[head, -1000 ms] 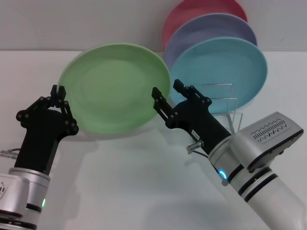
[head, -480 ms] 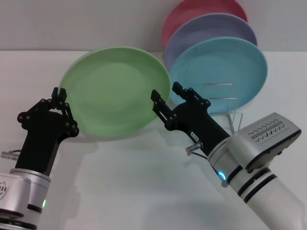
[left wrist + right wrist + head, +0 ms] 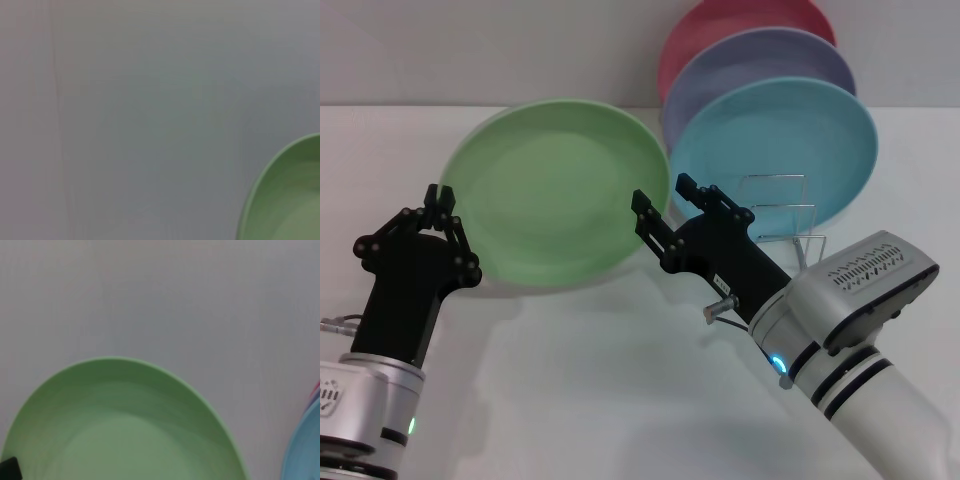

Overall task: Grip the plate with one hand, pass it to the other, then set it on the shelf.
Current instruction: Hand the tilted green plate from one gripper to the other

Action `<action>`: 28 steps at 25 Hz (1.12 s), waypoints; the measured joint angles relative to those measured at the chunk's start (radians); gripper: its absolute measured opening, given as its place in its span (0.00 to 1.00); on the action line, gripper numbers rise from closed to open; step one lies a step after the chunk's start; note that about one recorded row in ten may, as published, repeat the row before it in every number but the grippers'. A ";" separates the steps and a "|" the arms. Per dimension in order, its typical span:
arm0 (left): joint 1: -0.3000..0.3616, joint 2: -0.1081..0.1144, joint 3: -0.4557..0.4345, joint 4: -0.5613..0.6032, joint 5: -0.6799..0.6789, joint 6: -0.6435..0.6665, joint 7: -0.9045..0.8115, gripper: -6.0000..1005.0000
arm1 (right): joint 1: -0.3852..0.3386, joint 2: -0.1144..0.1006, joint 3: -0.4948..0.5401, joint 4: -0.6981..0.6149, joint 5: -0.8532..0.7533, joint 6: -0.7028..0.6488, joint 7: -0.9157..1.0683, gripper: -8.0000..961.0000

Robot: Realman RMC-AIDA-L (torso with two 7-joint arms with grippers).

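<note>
The light green plate (image 3: 560,190) is held tilted off the white table, its face toward me. My left gripper (image 3: 440,197) is shut on its left rim. My right gripper (image 3: 665,205) is open at the plate's right rim, one finger in front of the face and the other past the edge. The left wrist view shows only a slice of the plate (image 3: 290,200). Its upper half fills the bottom of the right wrist view (image 3: 125,430). The shelf (image 3: 790,215), a thin wire rack, stands behind the right gripper.
A turquoise plate (image 3: 790,140), a lavender plate (image 3: 760,60) and a pink plate (image 3: 720,25) stand upright in the rack at the back right. The white table (image 3: 620,380) spreads in front of both arms.
My right gripper has barely moved, and its front finger still overlaps the plate's right rim. The left gripper and the plate have barely shifted.
</note>
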 joint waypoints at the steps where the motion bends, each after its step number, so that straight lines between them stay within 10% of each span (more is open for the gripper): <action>1: 0.000 0.000 0.001 0.001 0.000 0.000 0.006 0.04 | 0.001 0.000 0.000 0.000 0.000 0.000 -0.001 0.62; 28: 0.002 0.000 0.005 0.014 -0.001 -0.002 0.015 0.04 | 0.000 0.000 0.014 0.000 -0.001 -0.008 -0.131 0.61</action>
